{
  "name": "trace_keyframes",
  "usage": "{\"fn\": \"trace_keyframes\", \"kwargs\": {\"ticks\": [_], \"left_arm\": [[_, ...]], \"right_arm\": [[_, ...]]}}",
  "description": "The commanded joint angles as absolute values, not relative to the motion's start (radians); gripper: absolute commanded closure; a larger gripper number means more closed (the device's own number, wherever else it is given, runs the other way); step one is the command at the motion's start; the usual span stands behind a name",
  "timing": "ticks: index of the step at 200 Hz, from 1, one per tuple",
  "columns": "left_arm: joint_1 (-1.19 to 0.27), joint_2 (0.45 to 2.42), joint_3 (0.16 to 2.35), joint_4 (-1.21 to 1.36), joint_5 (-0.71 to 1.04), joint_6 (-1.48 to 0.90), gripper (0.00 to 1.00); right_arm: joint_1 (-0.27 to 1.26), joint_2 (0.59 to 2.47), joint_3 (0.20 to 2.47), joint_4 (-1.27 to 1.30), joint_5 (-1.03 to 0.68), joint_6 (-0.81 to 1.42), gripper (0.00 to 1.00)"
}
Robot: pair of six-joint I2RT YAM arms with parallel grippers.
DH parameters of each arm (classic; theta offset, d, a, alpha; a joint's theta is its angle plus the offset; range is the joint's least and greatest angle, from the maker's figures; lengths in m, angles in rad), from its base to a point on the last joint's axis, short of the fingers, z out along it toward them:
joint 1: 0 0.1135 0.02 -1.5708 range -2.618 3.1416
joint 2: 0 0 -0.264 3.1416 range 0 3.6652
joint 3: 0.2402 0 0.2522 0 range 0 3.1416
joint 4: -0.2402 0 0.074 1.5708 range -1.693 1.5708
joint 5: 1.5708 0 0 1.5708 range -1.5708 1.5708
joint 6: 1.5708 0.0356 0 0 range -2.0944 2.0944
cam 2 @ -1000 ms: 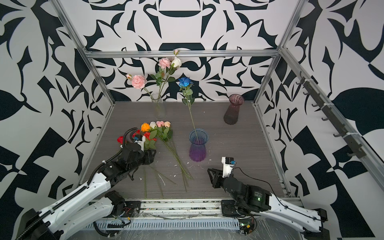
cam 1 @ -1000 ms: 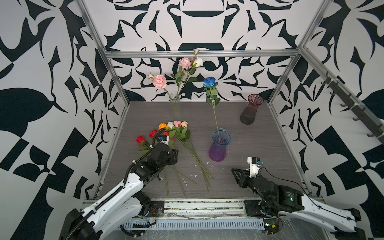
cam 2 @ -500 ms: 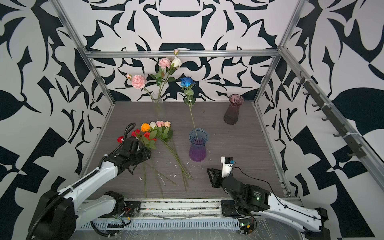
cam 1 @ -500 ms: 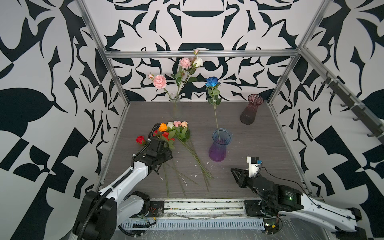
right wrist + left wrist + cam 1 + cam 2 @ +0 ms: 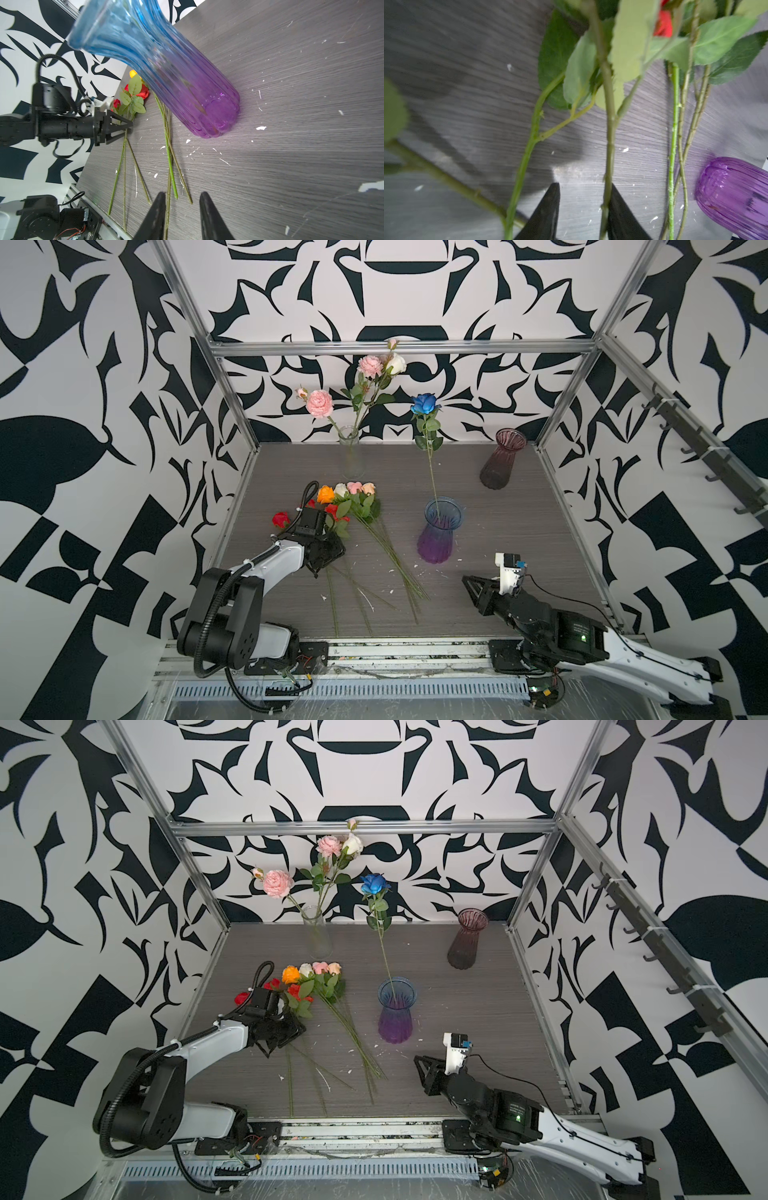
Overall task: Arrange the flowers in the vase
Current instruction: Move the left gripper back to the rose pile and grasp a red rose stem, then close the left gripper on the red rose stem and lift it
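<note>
A grey wood-grain table (image 5: 519, 531) sits inside black-and-white patterned walls. The left gripper (image 5: 583, 187) is low over it, jaws spread with a green stem (image 5: 609, 145) between them against one finger; the stem is one of the bunch of red, orange, white and pink flowers (image 5: 349, 497) lying beside the blue-to-purple ribbed glass vase (image 5: 436, 539), which holds one blue rose (image 5: 424, 404). The right gripper (image 5: 182, 194) hovers near that vase, jaws apart and empty, with a clear glass vase (image 5: 351, 456) and a dark pink glass vase (image 5: 498, 464) standing at the back
</note>
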State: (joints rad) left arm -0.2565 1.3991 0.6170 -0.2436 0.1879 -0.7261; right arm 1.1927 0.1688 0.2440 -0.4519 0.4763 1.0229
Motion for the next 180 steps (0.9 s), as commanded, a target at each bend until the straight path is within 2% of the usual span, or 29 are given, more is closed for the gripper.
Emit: {"fn": "trace_keyframes", "kwargs": {"ticks": [1, 21, 72, 98, 146, 180], "left_arm": [[-0.237, 1.433, 0.657, -0.224, 0.264, -0.723, 0.6], [-0.215, 1.455, 0.653, -0.204, 0.303, -0.723, 0.64], [-0.182, 1.482, 0.644, -0.168, 0.353, -0.732, 0.65], [-0.169, 1.508, 0.642, -0.136, 0.394, -0.735, 0.84], [-0.167, 1.494, 0.629, -0.124, 0.399, -0.738, 0.87], [-0.166, 1.48, 0.619, -0.115, 0.402, -0.74, 1.0]], "right_arm": [[1.193, 0.154, 0.264, -0.439, 0.496, 1.031, 0.68], [1.193, 0.144, 0.261, -0.444, 0.498, 1.032, 0.68], [1.193, 0.133, 0.258, -0.446, 0.501, 1.034, 0.68], [1.193, 0.133, 0.258, -0.449, 0.5, 1.035, 0.68], [1.193, 0.133, 0.258, -0.448, 0.502, 1.038, 0.68], [1.193, 0.135, 0.259, -0.448, 0.502, 1.038, 0.68]]}}
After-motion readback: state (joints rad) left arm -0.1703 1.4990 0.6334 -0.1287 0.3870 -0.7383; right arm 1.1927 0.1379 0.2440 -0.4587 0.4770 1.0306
